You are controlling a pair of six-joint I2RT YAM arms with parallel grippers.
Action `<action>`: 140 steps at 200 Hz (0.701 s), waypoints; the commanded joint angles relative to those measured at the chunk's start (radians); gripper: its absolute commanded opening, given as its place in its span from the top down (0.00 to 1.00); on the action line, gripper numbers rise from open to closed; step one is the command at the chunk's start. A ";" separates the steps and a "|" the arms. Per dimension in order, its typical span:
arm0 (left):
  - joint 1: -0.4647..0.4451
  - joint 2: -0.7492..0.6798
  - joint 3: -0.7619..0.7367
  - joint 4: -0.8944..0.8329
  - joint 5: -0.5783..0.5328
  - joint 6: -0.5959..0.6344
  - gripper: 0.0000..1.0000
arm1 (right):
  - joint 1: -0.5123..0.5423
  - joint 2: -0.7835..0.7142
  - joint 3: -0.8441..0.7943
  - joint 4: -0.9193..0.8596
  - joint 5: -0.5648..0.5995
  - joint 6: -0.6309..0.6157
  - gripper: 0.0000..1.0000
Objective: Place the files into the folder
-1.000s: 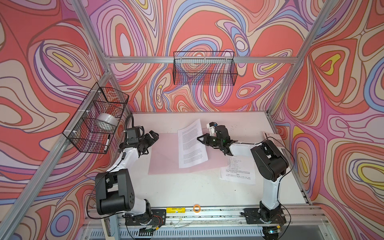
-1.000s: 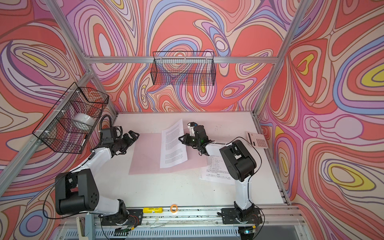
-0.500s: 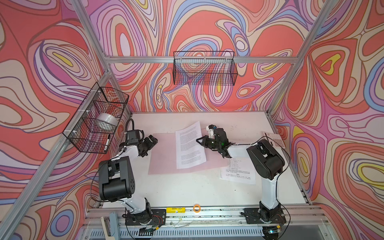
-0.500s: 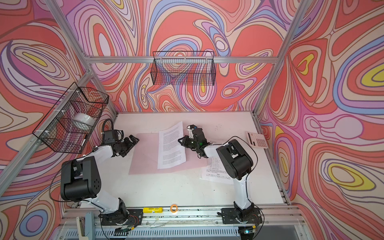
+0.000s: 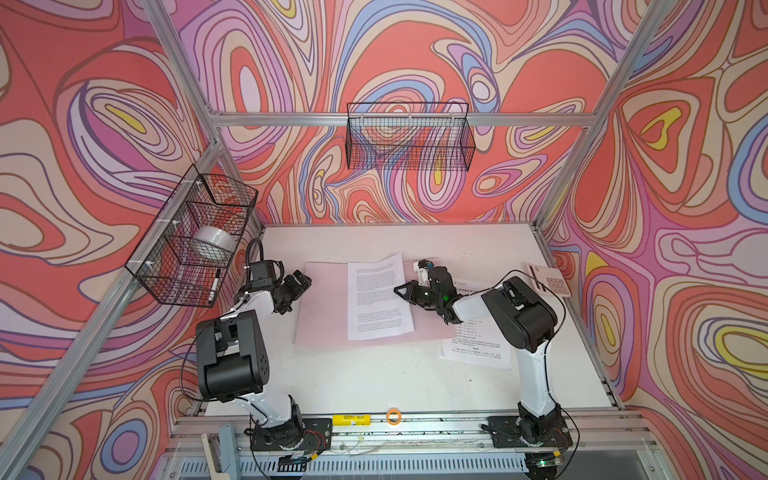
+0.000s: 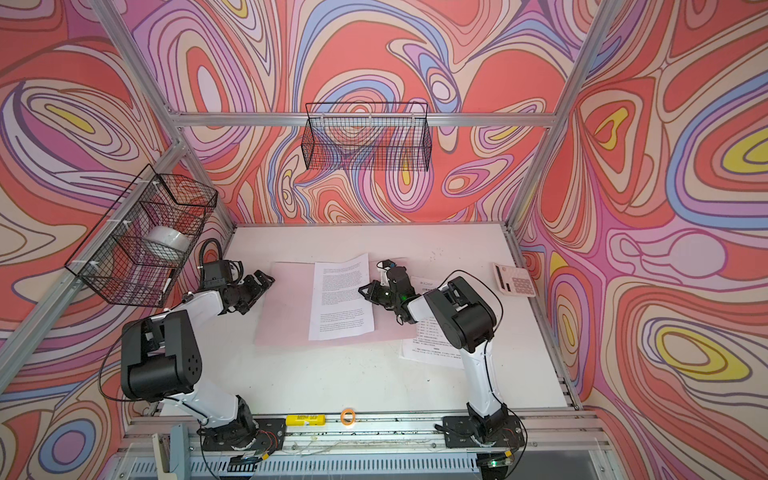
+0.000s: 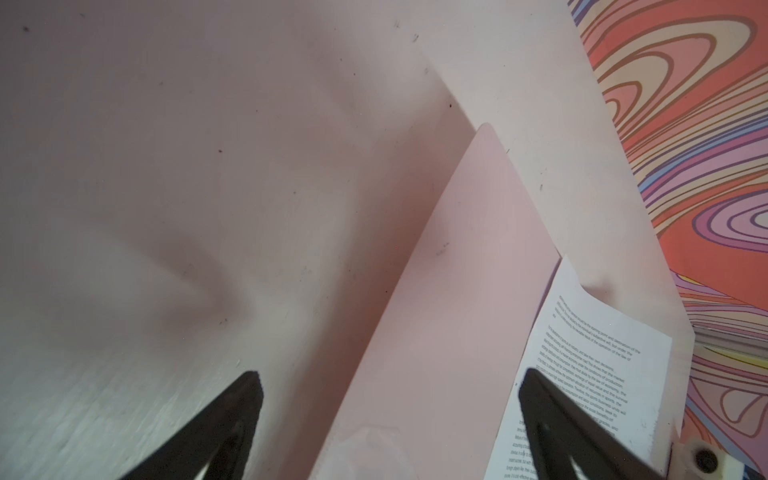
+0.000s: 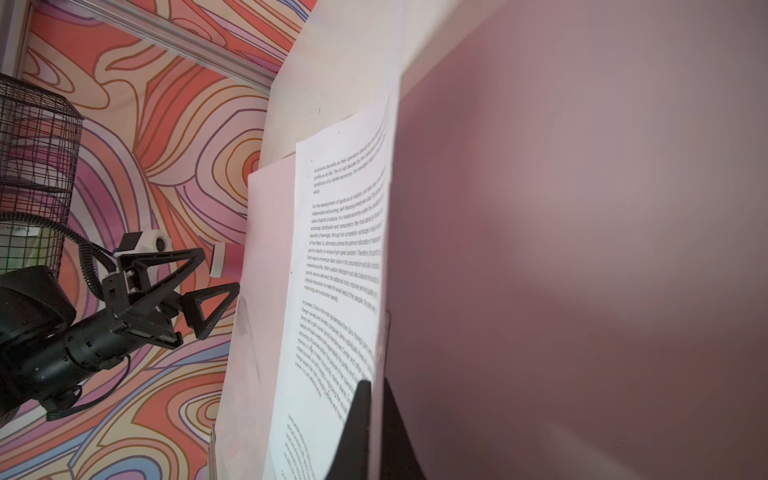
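Right gripper (image 5: 397, 289) pinched shut on printed sheet (image 5: 378, 299) at its right edge. The left gripper (image 5: 300, 293) is spread wide, holding nothing, at folder (image 5: 324, 309) left edge. Surface: white table (image 5: 374, 374), swirl-patterned walls (image 5: 415, 62). Pale-pink folder flat mid-table, sheet on top. Beside it, second sheet (image 5: 478, 347) partly under right arm; calculator (image 5: 550, 281) beyond; back basket (image 5: 409, 137).

The folder (image 5: 324, 307) lies flat mid-table. Across its middle lies a printed sheet (image 5: 378, 299), its far end reaching past the folder's back edge. The left gripper (image 5: 297, 291) is just beside the folder's left edge, and the right gripper (image 5: 399, 289) is above its right part, at the sheet's right edge. A second sheet (image 5: 478, 349) lies right of the folder, toward the front. A calculator (image 5: 550, 282) lies farther right.
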 commanded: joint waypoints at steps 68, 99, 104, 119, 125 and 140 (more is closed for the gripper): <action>0.012 0.073 -0.026 0.261 0.292 -0.069 0.15 | -0.027 0.068 -0.010 0.107 -0.065 0.053 1.00; 0.012 0.127 -0.020 0.361 0.400 -0.136 0.38 | -0.027 0.073 -0.009 0.113 -0.072 0.057 1.00; 0.012 0.129 -0.018 0.366 0.407 -0.140 0.41 | -0.027 0.073 -0.010 0.115 -0.074 0.056 1.00; 0.013 0.132 -0.018 0.371 0.414 -0.145 0.50 | -0.027 0.070 -0.011 0.111 -0.072 0.055 1.00; 0.012 0.130 -0.018 0.371 0.415 -0.144 0.53 | -0.027 0.068 -0.011 0.108 -0.072 0.054 1.00; 0.013 0.128 -0.011 0.348 0.406 -0.131 0.59 | -0.027 0.066 -0.012 0.107 -0.073 0.054 1.00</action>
